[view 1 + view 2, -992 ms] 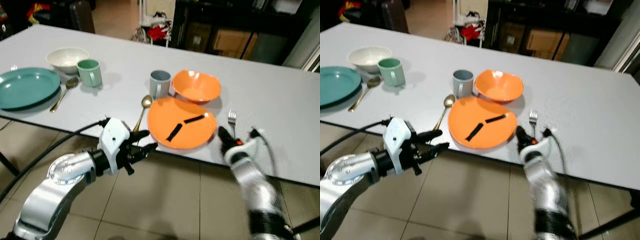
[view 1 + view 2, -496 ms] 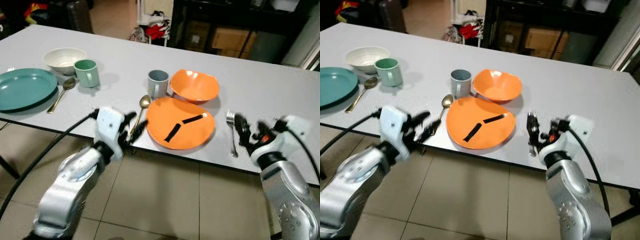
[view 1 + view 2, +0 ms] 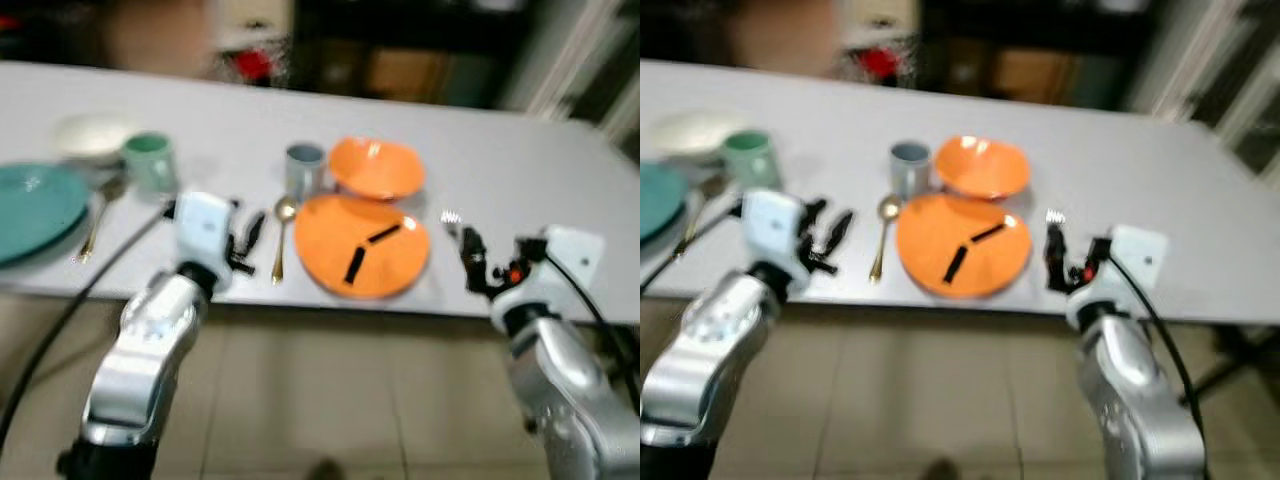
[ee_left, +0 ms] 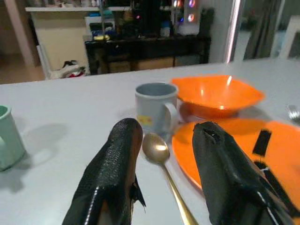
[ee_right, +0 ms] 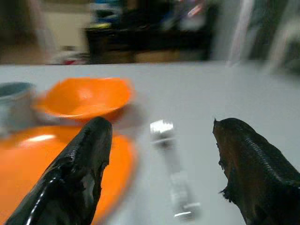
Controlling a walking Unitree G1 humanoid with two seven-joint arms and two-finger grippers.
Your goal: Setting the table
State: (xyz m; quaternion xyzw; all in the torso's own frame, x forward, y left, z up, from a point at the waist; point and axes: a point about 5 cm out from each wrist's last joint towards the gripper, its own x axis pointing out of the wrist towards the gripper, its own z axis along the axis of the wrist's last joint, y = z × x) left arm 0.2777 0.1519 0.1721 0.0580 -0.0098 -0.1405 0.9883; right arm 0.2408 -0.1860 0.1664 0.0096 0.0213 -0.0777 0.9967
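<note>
Grey table [image 3: 520, 160], orange plate [image 3: 364, 245], orange bowl [image 3: 376, 168], mugs, spoons, fork [image 5: 171, 173]

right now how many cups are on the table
2. A grey cup stands beside the orange bowl, behind the orange plate. A green cup stands further to the robot's left, by the white bowl.

Orange plate [image 3: 362, 246] crowds spoon [image 3: 281, 240] and fork [image 5: 171, 176].
</note>
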